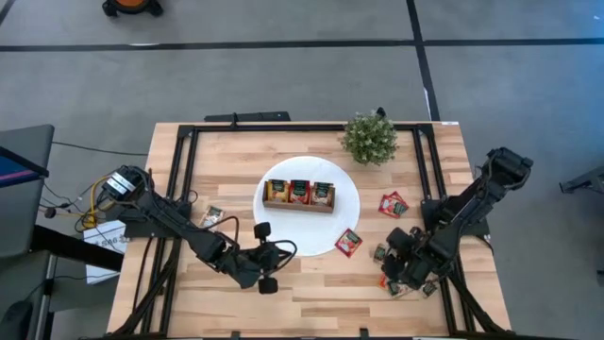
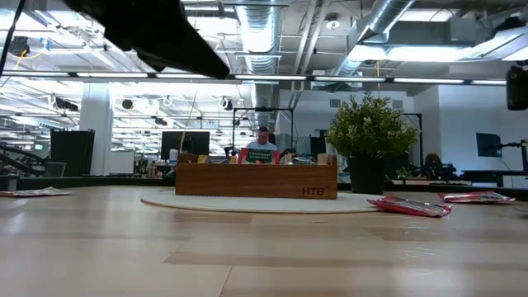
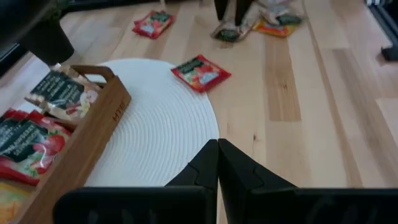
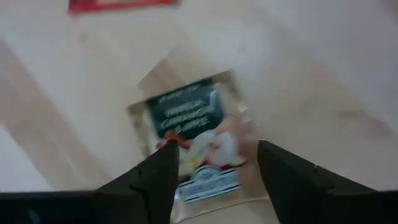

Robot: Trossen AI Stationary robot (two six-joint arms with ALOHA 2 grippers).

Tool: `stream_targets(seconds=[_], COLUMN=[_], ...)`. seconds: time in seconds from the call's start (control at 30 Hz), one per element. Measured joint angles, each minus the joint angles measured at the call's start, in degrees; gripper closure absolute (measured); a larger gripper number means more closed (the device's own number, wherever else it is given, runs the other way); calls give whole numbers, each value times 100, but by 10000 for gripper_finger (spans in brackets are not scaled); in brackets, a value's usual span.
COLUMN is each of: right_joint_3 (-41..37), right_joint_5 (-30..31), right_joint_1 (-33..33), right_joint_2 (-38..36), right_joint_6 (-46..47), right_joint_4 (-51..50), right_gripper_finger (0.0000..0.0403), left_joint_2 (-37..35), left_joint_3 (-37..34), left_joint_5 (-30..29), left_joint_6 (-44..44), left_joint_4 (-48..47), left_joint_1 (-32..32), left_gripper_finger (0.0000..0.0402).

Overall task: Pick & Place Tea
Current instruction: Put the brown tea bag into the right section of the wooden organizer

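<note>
Tea sachets lie flat on the table. A beige one with a dark label (image 4: 193, 140) sits among several near the right edge (image 1: 387, 255). Red ones lie at the white disc's rim (image 1: 348, 243) (image 3: 200, 73) and farther right (image 1: 393, 204), and another lies on the left (image 1: 211, 216). The wooden box (image 1: 299, 195) on the white disc (image 1: 283, 236) holds more sachets. My right gripper (image 4: 214, 180) (image 1: 404, 269) is open, pointing down, with its fingers on either side of the beige sachet. My left gripper (image 3: 217, 152) (image 1: 266, 257) is shut and empty at the disc's near edge. My right gripper comes at the beige sachet's lower end (image 4: 202, 183) from above with one finger on each side. The blur keeps me from telling whether the fingertips touch it. The sachet lies flat on the table.
A small green plant (image 1: 370, 138) stands at the far side, right of the disc. A black frame (image 1: 184, 151) runs along the table's left, far and right edges. Bare wood lies along the near edge between the two grippers (image 1: 321, 293).
</note>
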Motion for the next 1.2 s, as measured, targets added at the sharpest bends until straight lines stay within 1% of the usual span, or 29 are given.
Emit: stream_targets(seconds=[0.1, 0.2, 0.33, 0.4, 0.43, 0.6, 0.7, 0.77, 0.83, 0.9, 0.97, 1.0, 1.07, 1.2], right_joint_3=[13, 166, 596, 819, 950, 1667, 2213, 2531, 2818, 2966, 3049, 3051, 3055, 3056], right_joint_5=[116, 345, 793, 949, 1059, 1577, 1935, 2089, 2368, 2664, 2807, 2814, 2497, 1323], right_joint_1=[28, -15, -108, -191, -248, -578, -708, -806, -880, -912, -915, -914, -918, -1085], right_joint_2=[417, 858, 1417, 1706, 1900, 2919, 3446, 3597, 3660, 3618, 3534, 3462, 3319, 3219], right_joint_6=[-192, -490, -770, -960, -1091, -1542, -2156, -2507, -2709, -2863, -3090, -3250, -3637, -4392], right_joint_4=[513, 1156, 1843, 2243, 2467, 3434, 3675, 3633, 3670, 3659, 3660, 3658, 3658, 3550], right_gripper_finger=[234, 285, 353, 384, 393, 397, 401, 401, 402, 402, 402, 402, 402, 397], left_joint_2=[0, 0, 0, 0, 0, 106, 377, 638, 898, 1167, 1395, 1516, 1703, 1958], left_joint_3=[1, -1, -1, -1, -1, -1, -3, -3, -3, -3, -3, -3, -3, -1], left_joint_5=[2, 0, -12, -42, -45, -79, -182, -290, -329, -342, -347, -338, -260, -192], left_joint_6=[2, -8, -110, -202, -299, -769, -840, -922, -1014, -1076, -1192, -1251, -1369, -1519], left_joint_4=[50, 47, 97, 122, 119, 175, 395, 627, 782, 1061, 1174, 1280, 1430, 1655], left_joint_1=[-7, -144, -318, -390, -429, -664, -868, -981, -1068, -1123, -1167, -1172, -1172, -1172], left_gripper_finger=[401, 401, 401, 401, 401, 401, 401, 401, 401, 401, 401, 401, 401, 401])
